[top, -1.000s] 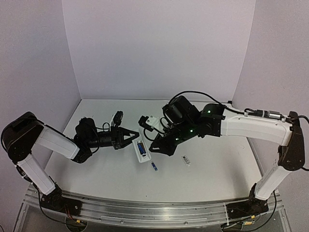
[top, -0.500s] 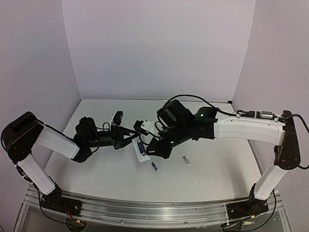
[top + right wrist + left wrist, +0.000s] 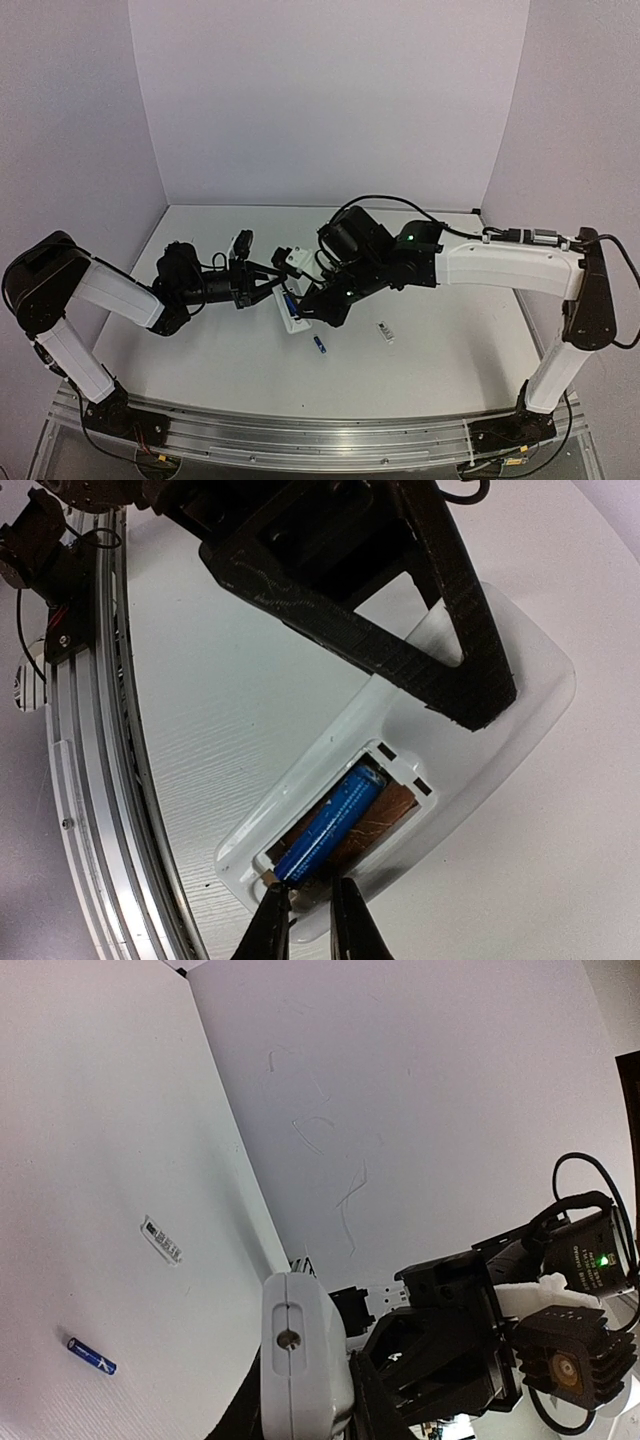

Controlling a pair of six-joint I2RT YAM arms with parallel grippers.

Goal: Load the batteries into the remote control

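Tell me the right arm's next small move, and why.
Probably nudge the battery down flat into the recess of the remote control: its near end seems to sit at the recess edge, just beyond the tips of the right end effector. The second battery lies loose, for afterwards.

Top cam high, rear; wrist cams close (all share remote (image 3: 450,750)).

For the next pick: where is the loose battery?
Top view: the loose battery lies on the table, just nearside of the remote, left of the white piece.
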